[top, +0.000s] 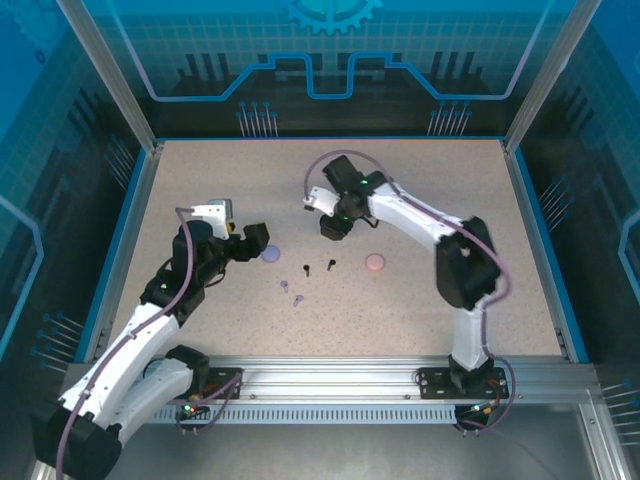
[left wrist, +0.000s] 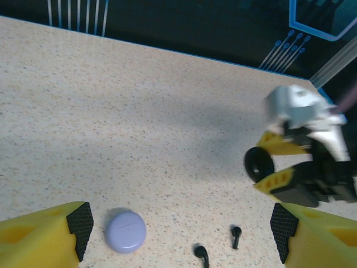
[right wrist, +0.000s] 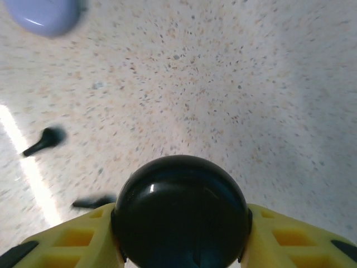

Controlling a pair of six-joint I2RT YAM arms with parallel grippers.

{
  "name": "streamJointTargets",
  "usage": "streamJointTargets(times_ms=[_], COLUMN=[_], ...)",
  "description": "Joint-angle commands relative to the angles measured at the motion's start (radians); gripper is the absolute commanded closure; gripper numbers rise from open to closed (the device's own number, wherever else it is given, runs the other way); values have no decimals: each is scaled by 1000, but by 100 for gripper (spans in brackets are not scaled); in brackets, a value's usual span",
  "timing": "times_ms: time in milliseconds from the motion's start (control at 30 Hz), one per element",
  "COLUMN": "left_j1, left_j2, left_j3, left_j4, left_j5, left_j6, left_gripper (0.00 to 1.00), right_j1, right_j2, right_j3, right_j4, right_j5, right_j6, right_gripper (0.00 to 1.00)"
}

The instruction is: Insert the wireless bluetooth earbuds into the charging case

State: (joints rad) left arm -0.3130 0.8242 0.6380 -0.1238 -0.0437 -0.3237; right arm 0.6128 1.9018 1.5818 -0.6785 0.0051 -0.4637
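Jaws of the left gripper point(top: 252, 243) stand wide apart just beside the lilac case point(top: 269, 255). Right of it lie two black earbuds point(top: 330, 264), loose on the table point(top: 440, 170), just on the near side of the right gripper point(top: 333, 226), which is clamped on the black case point(right wrist: 181, 215) and closer to them.

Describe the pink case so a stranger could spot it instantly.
On the speckled table, find the right arm's white forearm. Just nearer the arm bases lies the pink case, a small round disc. It is the only pink one: the lilac case lies farther left, and the black case sits in the right gripper.
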Motion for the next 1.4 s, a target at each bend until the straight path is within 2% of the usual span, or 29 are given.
streamJointTargets(times_ms=[0, 167, 267, 367, 467, 633, 800, 1133, 1367], left_j1=[14, 15, 10, -15, -66, -155, -204, -250, -263], left_j2=[31, 121, 177, 214, 239, 275, 323, 413, 458], left_j3=[19, 57, 81, 99, 122, 148, 185, 230, 252], left_j4=[50, 158, 223, 267, 269, 255, 235, 196, 164], left_j5=[130, 401, 552, 663, 728, 727, 698, 665, 655], left_j6=[-54, -128, -192, -232, -235, -225, -206, -183, -163], left_gripper=[15, 19, 21, 22, 21, 21, 22, 29, 39], right_j1=[-4, 9, 19, 27, 40, 73, 108, 131, 144], right_j2=[-185, -447, -573, -674, -739, -800, -807, -802, -782], right_j3=[-195, -486, -593, -677, -726, -752, -752, -739, -720], right_j4=[217, 406, 471, 518, 527, 529, 529, 531, 523], right_j5=[-82, -139, -157, -166, -161, -146, -126, -116, -103], right_j6=[2, 13, 14, 14, 11, -2, -13, -16, -20], right_gripper=[53, 53, 53, 53, 53, 53, 53, 53, 53])
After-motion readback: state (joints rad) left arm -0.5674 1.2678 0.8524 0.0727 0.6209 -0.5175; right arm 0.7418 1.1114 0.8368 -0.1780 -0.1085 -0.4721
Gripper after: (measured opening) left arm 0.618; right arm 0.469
